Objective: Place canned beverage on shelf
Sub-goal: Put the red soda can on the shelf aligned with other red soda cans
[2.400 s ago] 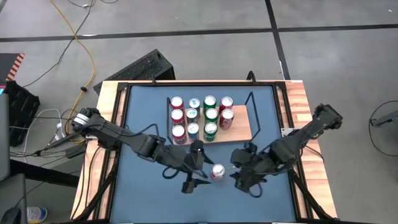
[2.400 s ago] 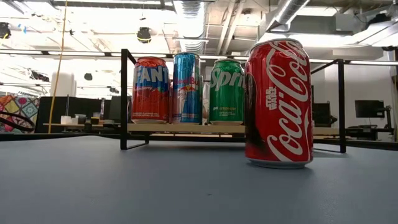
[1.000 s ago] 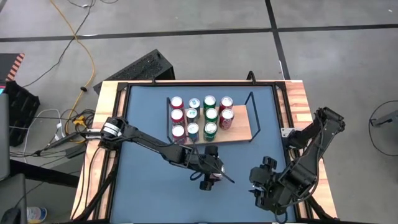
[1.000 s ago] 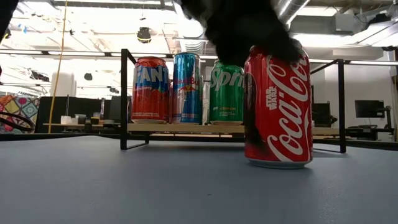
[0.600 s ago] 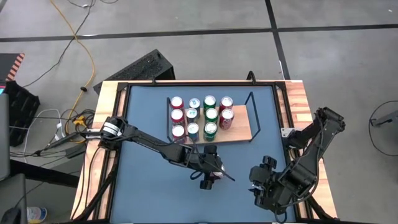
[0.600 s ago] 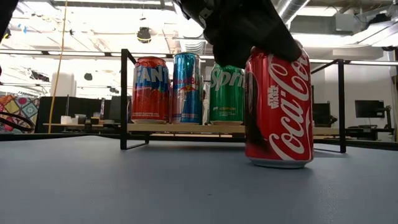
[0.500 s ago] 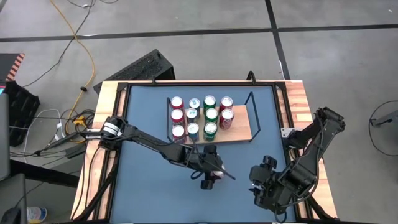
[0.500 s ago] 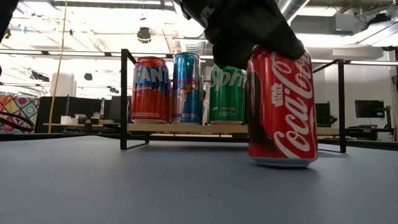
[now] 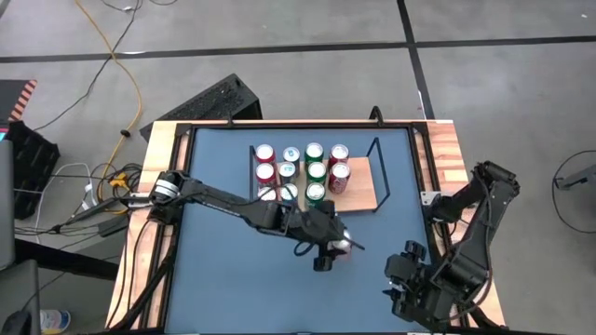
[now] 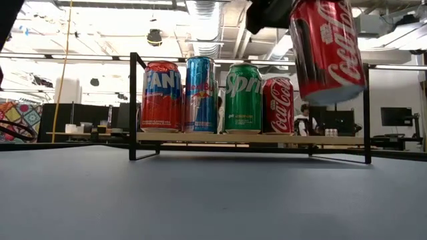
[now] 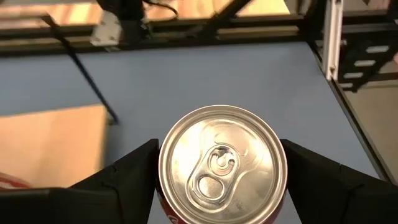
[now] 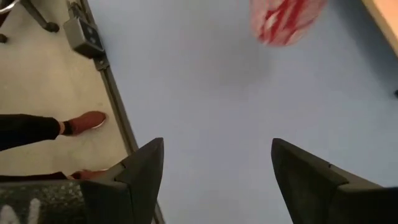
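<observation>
Left gripper (image 11: 221,171) clamps our red aluminium Coca-Cola can (image 10: 327,50), tilted above the table; we fear it clipping the light-wood shelf's (image 9: 361,181) black wire frame

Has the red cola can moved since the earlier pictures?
Yes. The cola can, held in the left gripper, is lifted off the table, now higher than the shelf.
</observation>
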{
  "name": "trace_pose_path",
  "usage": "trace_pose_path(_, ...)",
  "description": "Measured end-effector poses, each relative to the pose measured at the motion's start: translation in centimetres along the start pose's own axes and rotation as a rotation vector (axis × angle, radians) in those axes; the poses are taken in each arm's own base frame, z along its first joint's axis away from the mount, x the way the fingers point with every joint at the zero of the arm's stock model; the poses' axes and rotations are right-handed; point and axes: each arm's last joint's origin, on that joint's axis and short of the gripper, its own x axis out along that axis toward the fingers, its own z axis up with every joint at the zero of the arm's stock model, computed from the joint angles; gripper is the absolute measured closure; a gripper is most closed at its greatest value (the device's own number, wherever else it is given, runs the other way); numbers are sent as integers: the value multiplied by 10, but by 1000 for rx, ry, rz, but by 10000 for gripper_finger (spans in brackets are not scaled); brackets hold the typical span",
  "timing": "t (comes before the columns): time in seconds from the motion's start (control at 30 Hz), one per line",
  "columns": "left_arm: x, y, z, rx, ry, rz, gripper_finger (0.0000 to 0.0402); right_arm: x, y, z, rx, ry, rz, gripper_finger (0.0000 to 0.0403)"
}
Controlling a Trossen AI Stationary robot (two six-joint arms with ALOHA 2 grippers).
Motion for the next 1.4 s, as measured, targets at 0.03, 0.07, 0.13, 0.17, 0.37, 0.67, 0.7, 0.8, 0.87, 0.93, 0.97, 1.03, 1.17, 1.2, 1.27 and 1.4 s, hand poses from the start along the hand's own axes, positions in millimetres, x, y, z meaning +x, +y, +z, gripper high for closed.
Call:
trace_pose_path(0.03, -1, 5, 4, 4, -4, 10, 125, -1, 0, -3, 6, 3, 0, 121)
trace_pose_path(0.07, -2, 10, 8, 0, -4, 19, 125, -2, 1, -5, 12, 5, 0, 121)
trace_pose_path(0.13, -3, 20, 13, -9, 1, 29, 125, -4, 2, -10, 23, 8, 5, 121)
trace_pose_path(0.17, -3, 25, 15, -12, 6, 35, 125, -5, 2, -11, 29, 7, 7, 121)
trace_pose_path(0.37, -5, 56, 25, -3, -12, 84, 125, -9, 4, -19, 74, -36, 14, 121)
trace_pose_path(0.67, -5, 90, 24, -39, 14, 144, 125, -10, 4, -21, 93, -37, 20, 121)
trace_pose_path(0.7, -5, 92, 24, -44, 14, 149, 125, -10, 4, -21, 92, -37, 20, 121)
trace_pose_path(0.8, -5, 95, 24, -51, 16, 163, 125, -10, 4, -21, 89, -37, 19, 121)
trace_pose_path(0.87, -6, 98, 21, -41, 39, 176, 125, -10, 4, -21, 84, -37, 18, 121)
trace_pose_path(0.93, -6, 100, 19, -38, 63, 169, 125, -10, 4, -21, 80, -37, 15, 121)
trace_pose_path(0.97, -5, 100, 18, -36, 70, 161, 125, -10, 4, -21, 78, -37, 12, 121)
trace_pose_path(1.03, -5, 101, 18, -17, 76, 164, 125, -10, 3, -21, 75, -36, 5, 121)
trace_pose_path(1.17, -6, 106, 18, -2, 76, 185, 125, -10, 2, -21, 71, -54, -5, 121)
trace_pose_path(1.2, -6, 108, 18, -6, 78, 186, 125, -10, 2, -21, 72, -62, -6, 121)
trace_pose_path(1.27, -3, 110, 16, -12, 82, 176, 125, -10, 2, -20, 71, -69, -7, 121)
trace_pose_path(1.4, 7, 111, 8, -12, 101, 182, 125, -10, 2, -20, 71, -71, -9, 121)
